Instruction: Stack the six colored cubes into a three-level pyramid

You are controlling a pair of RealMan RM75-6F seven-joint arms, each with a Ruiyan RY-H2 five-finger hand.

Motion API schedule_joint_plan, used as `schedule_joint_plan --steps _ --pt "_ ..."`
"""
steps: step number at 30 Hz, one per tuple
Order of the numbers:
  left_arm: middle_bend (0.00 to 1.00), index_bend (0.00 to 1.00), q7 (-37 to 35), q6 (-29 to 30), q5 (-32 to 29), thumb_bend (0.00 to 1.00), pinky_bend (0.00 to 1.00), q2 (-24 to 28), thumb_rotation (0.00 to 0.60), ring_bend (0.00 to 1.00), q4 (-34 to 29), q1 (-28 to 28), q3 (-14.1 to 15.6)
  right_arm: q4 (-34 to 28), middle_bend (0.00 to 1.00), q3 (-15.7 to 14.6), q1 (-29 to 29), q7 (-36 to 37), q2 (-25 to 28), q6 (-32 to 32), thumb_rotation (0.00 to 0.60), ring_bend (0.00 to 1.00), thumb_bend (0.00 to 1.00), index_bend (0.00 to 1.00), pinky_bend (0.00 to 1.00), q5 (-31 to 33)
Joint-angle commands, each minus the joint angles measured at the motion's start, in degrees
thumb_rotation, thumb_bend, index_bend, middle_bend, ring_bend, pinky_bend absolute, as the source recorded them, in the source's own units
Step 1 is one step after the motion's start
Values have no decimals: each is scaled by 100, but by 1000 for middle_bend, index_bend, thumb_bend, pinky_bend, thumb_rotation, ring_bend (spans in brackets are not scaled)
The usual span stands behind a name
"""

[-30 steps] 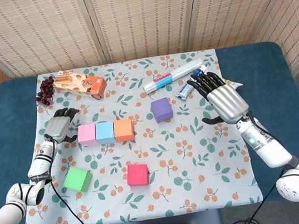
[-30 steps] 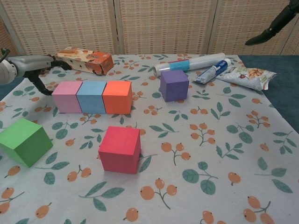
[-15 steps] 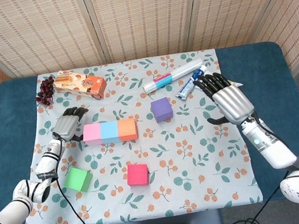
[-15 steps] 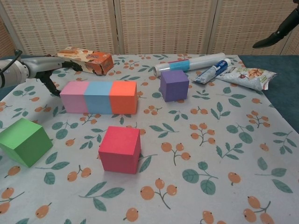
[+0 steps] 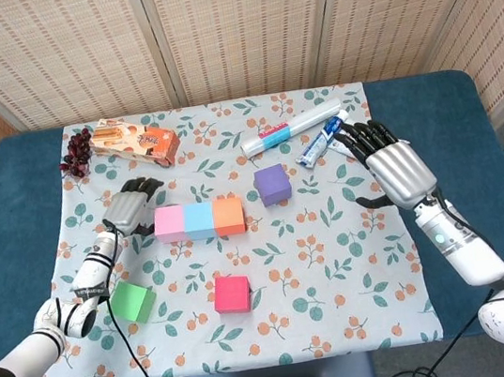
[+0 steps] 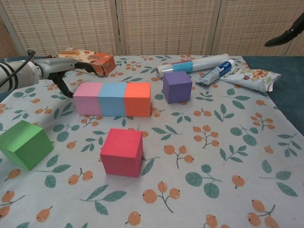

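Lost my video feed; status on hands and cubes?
Left hand open beside pink cube. Right hand open, holding nothing. Base row set; nothing stacked.

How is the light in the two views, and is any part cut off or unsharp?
Head view: even, soft light, all sharp, weak shadows under the cubes. Chest view: the red cube throws a soft shadow to its right; the right robot hand is dark and cropped at the frame edge.
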Motion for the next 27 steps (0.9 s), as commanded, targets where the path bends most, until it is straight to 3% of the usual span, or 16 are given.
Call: schedule_joint_plan --steps 1,17,21,27 --pt "70 112 46 -15 -24 289 69 -21 600 0 -38 -38 -22 -10 0 5 -29 12 28 14 600 0 47 0 0 -9" --pt "59 96 326 -37 -291 289 69 88 600 0 -215 0 -119 102 0 5 -171 235 97 7 600 0 48 0 0 -84" --pt "59 94 341 238 -340 288 70 401 600 0 -553 234 -125 147 0 -15 -222 333 97 8 600 0 48 0 0 -133" --pt "65 105 418 915 -207 288 68 1251 600 0 -1560 778 21 133 0 -69 -423 617 181 199 600 0 47 0 0 -355"
